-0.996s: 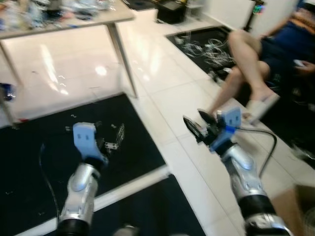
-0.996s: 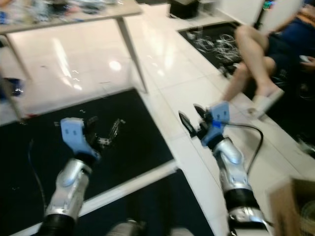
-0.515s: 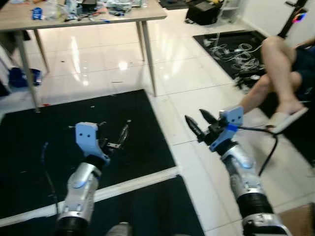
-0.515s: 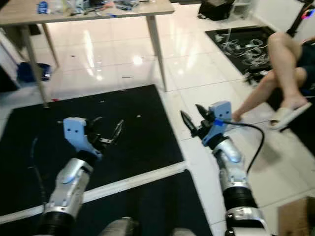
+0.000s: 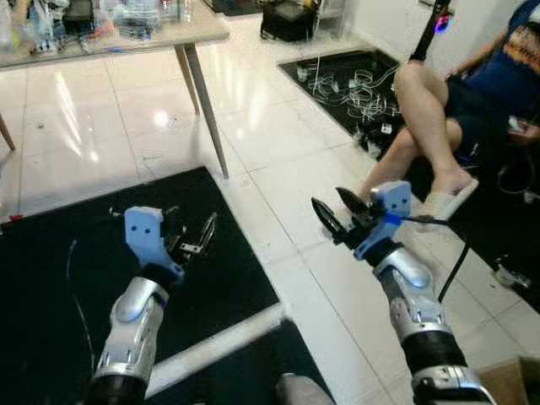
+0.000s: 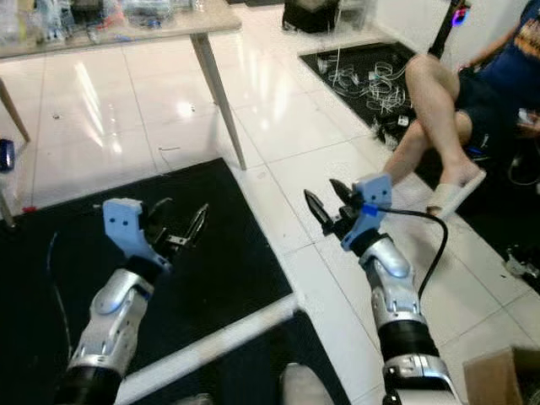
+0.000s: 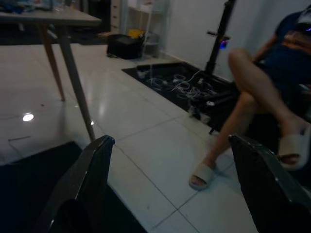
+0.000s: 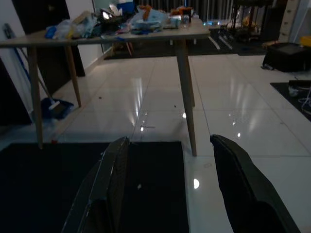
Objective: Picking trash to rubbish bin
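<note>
While both arms hang forward, left gripper [image 5: 192, 239] spread over black mat [image 5: 51, 278] near its edge; right gripper [image 5: 337, 214] spread above white tiles [image 5: 278, 160]. Seated person [image 5: 439, 110] right; surface [image 5: 126, 29] beyond. Trash, bin: cannot tell.

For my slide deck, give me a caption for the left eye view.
Both open grippers, left and right, raised over black floor mat and white tiles, seated person nearby.
</note>
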Robot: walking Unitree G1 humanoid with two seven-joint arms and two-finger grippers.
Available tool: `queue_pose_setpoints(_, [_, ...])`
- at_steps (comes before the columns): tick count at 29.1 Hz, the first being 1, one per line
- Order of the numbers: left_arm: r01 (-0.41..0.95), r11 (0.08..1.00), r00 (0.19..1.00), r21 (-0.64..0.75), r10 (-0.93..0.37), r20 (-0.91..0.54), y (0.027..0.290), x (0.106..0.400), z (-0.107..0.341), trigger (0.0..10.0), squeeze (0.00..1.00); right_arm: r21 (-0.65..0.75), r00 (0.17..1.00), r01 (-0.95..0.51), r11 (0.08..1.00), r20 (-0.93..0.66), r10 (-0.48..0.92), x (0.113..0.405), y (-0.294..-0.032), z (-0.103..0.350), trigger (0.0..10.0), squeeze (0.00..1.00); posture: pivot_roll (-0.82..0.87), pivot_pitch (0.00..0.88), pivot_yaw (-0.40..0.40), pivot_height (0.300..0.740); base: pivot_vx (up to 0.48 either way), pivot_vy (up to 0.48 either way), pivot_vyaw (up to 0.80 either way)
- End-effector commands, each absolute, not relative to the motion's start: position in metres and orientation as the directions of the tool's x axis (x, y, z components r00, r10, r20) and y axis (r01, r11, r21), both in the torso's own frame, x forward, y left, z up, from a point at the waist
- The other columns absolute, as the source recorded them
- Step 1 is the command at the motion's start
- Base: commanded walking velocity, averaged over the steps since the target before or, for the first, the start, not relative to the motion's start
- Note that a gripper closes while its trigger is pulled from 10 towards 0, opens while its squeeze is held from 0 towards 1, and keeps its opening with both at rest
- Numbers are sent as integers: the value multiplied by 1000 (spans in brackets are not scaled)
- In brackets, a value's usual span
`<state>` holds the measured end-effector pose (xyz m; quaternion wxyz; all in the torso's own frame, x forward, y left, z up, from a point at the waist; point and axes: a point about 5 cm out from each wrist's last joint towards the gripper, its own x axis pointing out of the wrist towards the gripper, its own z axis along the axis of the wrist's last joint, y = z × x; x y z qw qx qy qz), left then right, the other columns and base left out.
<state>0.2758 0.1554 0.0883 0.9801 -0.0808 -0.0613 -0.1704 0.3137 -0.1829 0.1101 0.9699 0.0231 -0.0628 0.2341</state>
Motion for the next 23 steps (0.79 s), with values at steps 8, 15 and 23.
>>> queue_pose_setpoints(8, [347,927,934,-141,-329,137,156,274,87,10000,0,25,882,-459,888,134,452,314,-182,111,10000,0,-58,0,-22,740,480,0,0])
queue_pose_setpoints(15, [350,926,934,-141,-332,134,156,274,86,10000,0,25,882,-459,888,130,453,314,-182,111,10000,0,-60,0,-23,740,480,0,0])
queue_pose_setpoints(23, [352,925,933,-143,-335,130,155,274,85,10000,0,12,874,-474,880,124,469,313,-181,110,10000,0,-61,0,-24,740,480,0,0])
